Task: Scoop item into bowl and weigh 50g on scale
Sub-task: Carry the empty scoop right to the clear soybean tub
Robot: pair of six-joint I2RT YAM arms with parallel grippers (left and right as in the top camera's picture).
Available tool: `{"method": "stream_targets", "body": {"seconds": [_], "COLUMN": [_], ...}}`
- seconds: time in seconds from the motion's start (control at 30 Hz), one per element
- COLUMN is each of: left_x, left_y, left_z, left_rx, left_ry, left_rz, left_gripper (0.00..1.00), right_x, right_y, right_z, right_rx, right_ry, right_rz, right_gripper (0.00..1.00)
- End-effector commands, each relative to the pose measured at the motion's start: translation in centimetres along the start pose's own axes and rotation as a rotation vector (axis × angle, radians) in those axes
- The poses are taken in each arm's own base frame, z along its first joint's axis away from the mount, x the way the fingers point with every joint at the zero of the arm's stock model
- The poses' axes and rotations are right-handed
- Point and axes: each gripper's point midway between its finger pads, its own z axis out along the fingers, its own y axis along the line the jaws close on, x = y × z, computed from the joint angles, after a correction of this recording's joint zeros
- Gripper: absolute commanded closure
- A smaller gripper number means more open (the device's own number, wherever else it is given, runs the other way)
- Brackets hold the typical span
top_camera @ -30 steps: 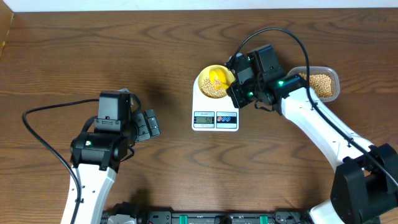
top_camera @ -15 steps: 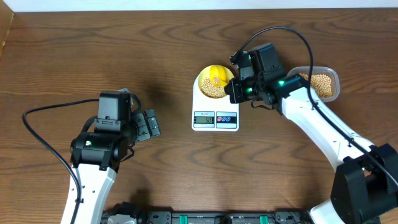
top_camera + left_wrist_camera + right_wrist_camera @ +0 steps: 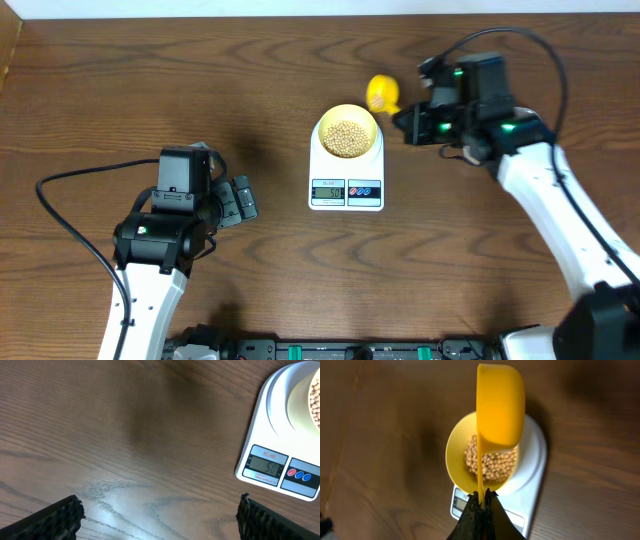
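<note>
Beside the bowl [image 3: 347, 131], right gripper [image 3: 481, 497] tight on scoop [image 3: 500, 405]; left gripper [image 3: 160, 510] wide.

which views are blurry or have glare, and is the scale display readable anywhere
Overhead: sharp, evenly lit, and the scale display, though small, reads 50. Left wrist: pale glare on the table; display crisp, reads 50. Right wrist: dim, background soft; scoop and beans clearer.

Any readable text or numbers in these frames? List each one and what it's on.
"50": on the display of the scale, left wrist view.
Red print above the display: blurred, unreadable.
Marks on the three buttons: too small to read.
Overhead view: the display digits are small but read 50.
On the scoop and bowl: no text visible.
</note>
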Motion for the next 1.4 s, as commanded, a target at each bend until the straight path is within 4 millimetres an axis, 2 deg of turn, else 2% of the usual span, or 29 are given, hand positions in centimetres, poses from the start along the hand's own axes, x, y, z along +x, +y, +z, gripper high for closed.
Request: {"method": "stream_targets", "body": {"seconds": [0.0,0.17,0.3,0.4,0.57,0.77,1.07,1.2,1.37], "left_x": [0.0,0.0,0.0,0.0,0.0,0.0,0.0,0.0,0.0], "left_y": [0.5,0.5,0.5,0.5,0.5,0.5,0.5,0.5,0.5], "left_z": [0.1,0.1,0.1,0.1,0.1,0.1,0.1,0.1,0.1], "left_rx": [-0.021,-0.021,-0.021,-0.021,-0.021,-0.021,-0.021,-0.021,-0.021], "left_ry": [-0.001,-0.001,-0.001,-0.001,-0.001,-0.001,-0.001,-0.001,-0.001], "left_rz": [0.004,0.004,0.004,0.004,0.004,0.004,0.004,0.004,0.004], "left_gripper": [0.00,0.00,0.00,0.00,0.00,0.00,0.00,0.00,0.00], "right_x": [-2.4,-2.4,-1.9,-1.0,-0.1,-0.1,0.9,1.1,1.4], "right_y": [0.4,-1.4,-3.7,-5.9,-8.5,-10.4,-13.4,-15.1,-16.1], "right_z": [-3.8,-7.7,-10.3,-11.7,-12.7,-13.0,-11.3,-11.4,-11.5], "right_rx": [-0.009,0.045,0.118,0.198,0.292,0.375,0.466,0.548,0.602], "right_ry": [-0.092,-0.129,-0.152,-0.144,-0.137,-0.144,-0.067,-0.062,-0.047], "right_rz": [0.023,0.086,0.203,0.270,0.327,0.335,0.324,0.329,0.319], "right_gripper": [0.99,0.99,0.99,0.99,0.99,0.99,0.99,0.99,0.99]}}
